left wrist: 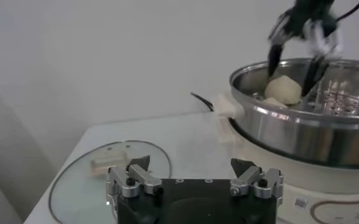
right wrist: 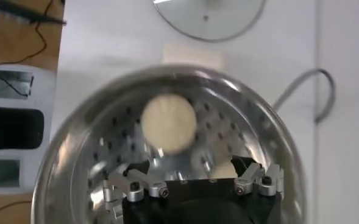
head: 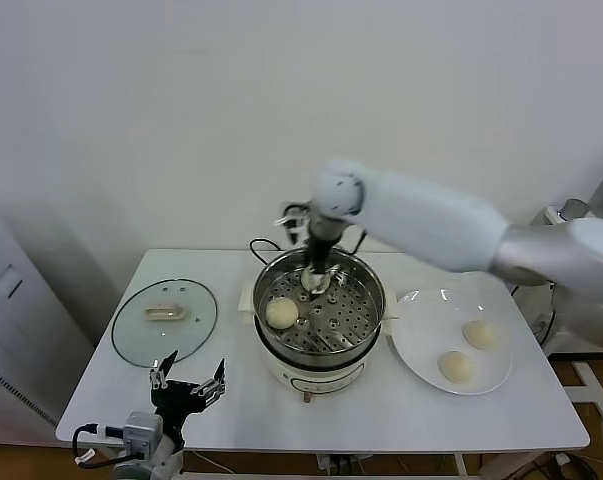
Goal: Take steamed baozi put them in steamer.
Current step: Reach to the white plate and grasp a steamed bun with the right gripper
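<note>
Right tool point(head: 317, 280) lowered inside the steamer point(head: 366, 325), near the far wall, fingers spread wide just above a steamed baozi point(left wrist: 283, 89), not pressing it. Probably placed toward the back of the basket to leave room in front for the rest. A second bun point(head: 282, 313) already lying on the perforated bottom at the basket's left side, apart from the first. Steamer seated on its white pot base in the middle of the table point(head: 101, 395).

Right arm stretched in from the robot's right, forearm crossing above the plate point(head: 413, 352), wrist bent so the tool points steeply down into the basket. Two more buns point(head: 480, 334) point(head: 456, 367) waiting on that white plate just right of the steamer, so roughly half of the job judged done.

Left tool point(head: 188, 382) parked low at the near table edge, fingers spread wide, holding nothing, just in front of the glass lid point(head: 165, 320) lying flat left of the steamer.
</note>
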Controlling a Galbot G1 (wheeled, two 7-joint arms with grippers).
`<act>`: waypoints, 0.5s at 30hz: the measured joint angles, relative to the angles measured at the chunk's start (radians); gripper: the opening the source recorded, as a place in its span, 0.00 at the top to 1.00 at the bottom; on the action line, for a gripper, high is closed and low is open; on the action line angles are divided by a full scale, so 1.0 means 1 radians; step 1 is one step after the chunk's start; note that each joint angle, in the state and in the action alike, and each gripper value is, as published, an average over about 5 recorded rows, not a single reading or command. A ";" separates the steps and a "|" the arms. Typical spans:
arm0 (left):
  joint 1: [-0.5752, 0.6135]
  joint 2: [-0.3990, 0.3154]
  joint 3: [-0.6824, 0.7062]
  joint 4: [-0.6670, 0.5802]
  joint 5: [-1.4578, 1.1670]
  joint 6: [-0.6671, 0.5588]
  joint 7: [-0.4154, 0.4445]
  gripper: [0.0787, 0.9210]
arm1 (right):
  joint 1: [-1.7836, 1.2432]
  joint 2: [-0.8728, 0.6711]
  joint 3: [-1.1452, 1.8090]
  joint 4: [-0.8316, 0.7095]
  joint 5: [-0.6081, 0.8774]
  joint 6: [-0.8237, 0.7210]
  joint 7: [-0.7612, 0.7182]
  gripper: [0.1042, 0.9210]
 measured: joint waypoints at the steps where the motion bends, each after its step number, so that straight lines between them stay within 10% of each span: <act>1: 0.002 0.001 -0.003 -0.002 -0.006 0.001 0.000 0.12 | 0.011 -0.034 0.001 0.014 -0.005 0.016 -0.010 0.12; 15: 0.029 0.007 -0.052 -0.005 -0.065 0.010 -0.001 0.12 | -0.149 -0.430 0.207 0.119 -0.205 0.258 -0.123 0.12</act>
